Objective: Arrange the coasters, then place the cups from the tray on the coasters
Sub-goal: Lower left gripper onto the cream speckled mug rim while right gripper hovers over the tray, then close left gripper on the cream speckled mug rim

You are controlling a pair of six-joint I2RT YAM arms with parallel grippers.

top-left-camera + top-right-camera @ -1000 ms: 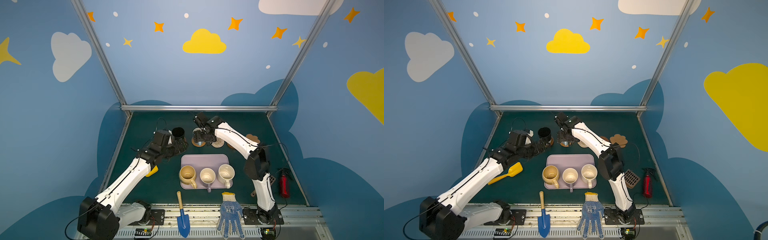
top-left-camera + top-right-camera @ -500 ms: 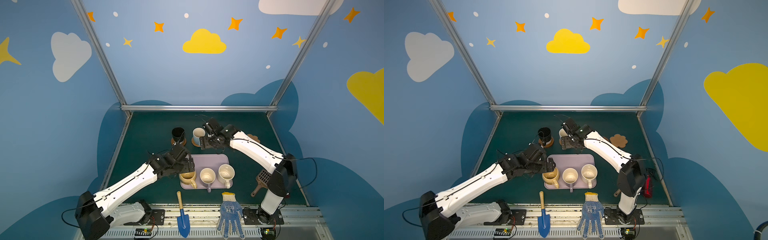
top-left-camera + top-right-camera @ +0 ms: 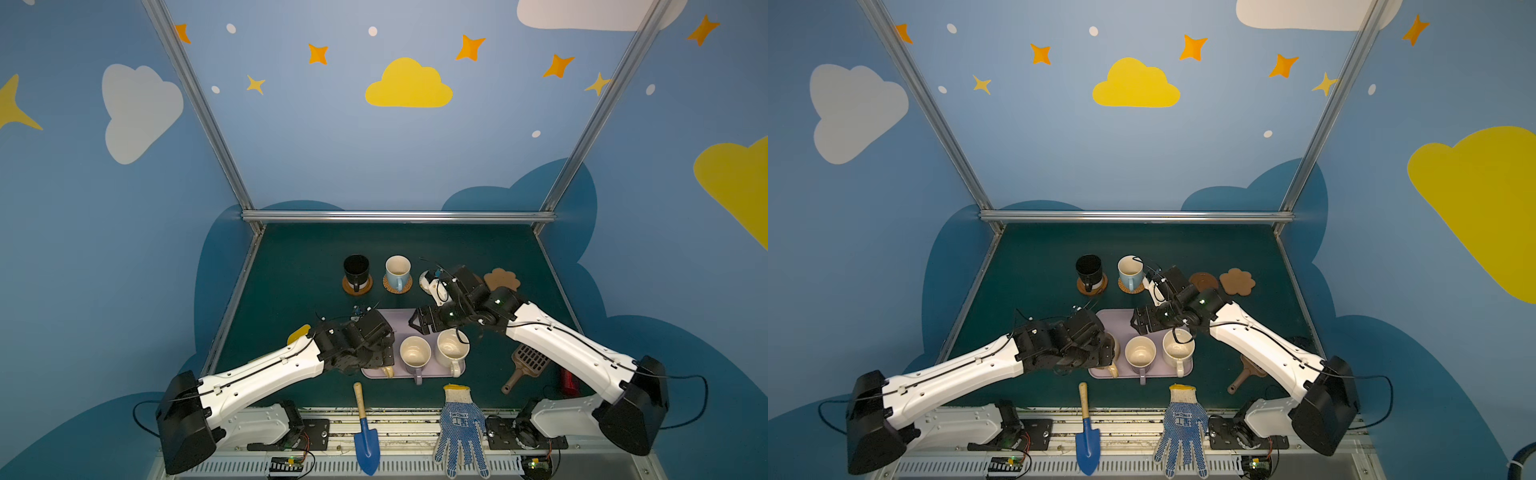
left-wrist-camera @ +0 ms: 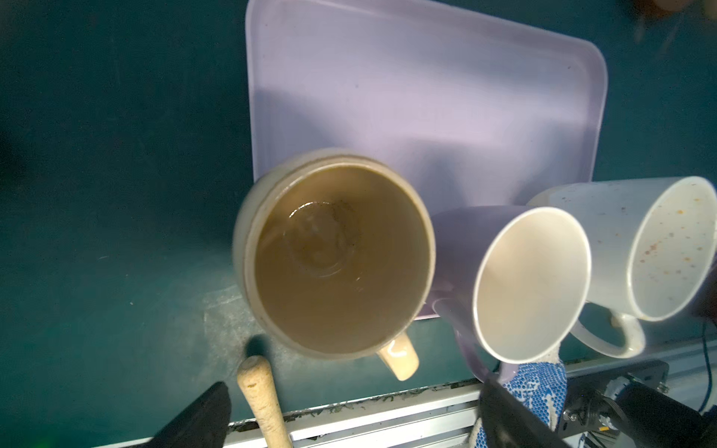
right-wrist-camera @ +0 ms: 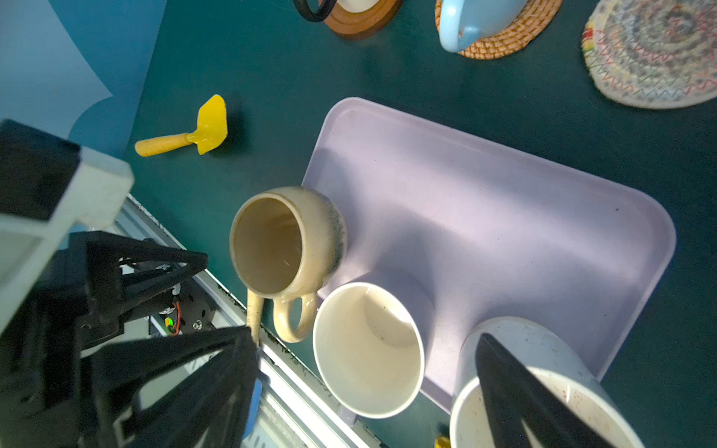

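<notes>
Jaws of the left gripper (image 4: 353, 421) are spread wide and hold nothing. Only their two dark tips show in the left wrist view, with the tan-yellow mug (image 4: 333, 256) upright beyond them at the tray's (image 4: 426, 97) near corner. In the top left view this gripper covers that mug, so only its handle peeks out.

The right gripper (image 5: 366, 337) also has its jaws wide apart and empty. One finger crosses the mouth of the speckled mug (image 5: 543, 388), but whether it touches the rim cannot be told. The lavender mug (image 5: 368, 349) stands on the tray between the other two.

Further back on the tabletop (image 3: 299, 270), the black mug (image 3: 356, 268) sits on a brown wooden coaster (image 3: 357, 287). The light blue mug (image 3: 397, 270) sits on the rattan coaster (image 3: 397, 287). The pale spiral coaster (image 5: 652, 54) is bare and half hidden behind the right arm in a top view. A second brown disc (image 3: 1203, 281) and the cloud-shaped coaster (image 3: 502, 279) lie bare beside it.
</notes>
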